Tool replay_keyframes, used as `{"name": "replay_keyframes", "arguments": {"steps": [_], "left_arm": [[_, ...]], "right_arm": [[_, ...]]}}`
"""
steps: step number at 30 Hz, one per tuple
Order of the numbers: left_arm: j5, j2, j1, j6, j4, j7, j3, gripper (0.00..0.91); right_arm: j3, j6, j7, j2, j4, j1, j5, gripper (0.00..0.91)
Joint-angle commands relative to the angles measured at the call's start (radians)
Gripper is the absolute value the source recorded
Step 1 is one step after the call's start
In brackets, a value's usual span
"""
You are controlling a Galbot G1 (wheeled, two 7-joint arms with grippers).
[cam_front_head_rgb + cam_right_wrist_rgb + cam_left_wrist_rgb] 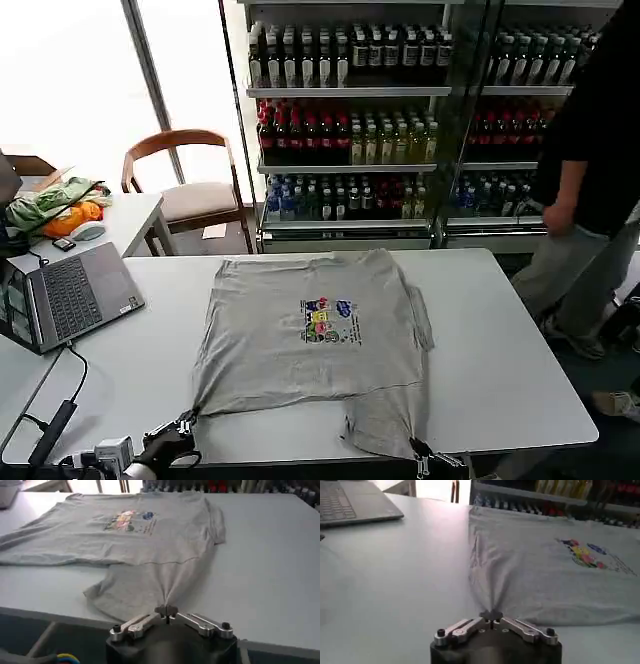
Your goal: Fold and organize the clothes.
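Grey cotton shirt point(315, 335) lies spread flat on the white desk point(500, 340), print facing up. At its near left corner the left pincer point(187, 428) is clamped on the fabric; at the near right sleeve, the right pincer point(418, 452) pinches cloth too. Both seem placed to lift that edge for a fold. Left of the shirt sits a laptop point(75, 290).

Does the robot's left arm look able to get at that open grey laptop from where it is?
Probably not right now. The left pincer is shut on a corner of the light grey printed cotton shirt at the table's near edge. The way to the open grey laptop looks free, but it would likely have to let go first.
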Motion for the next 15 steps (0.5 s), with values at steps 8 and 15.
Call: {"name": "replay_keyframes", "arguments": {"steps": [8,15], "left_arm": [[0.005,-0.040,0.244,0.000,-0.194,-0.019,-0.092,0.010],[0.002,-0.010,0.230,0.000,-0.175,-0.018,-0.116,0.010]], "right_arm": [[0.063,0.040,-0.032,-0.053,0.096,-0.146,0.006,0.000],[0.053,0.106,-0.055,-0.068,0.078,-0.097,0.028,0.000]]}}
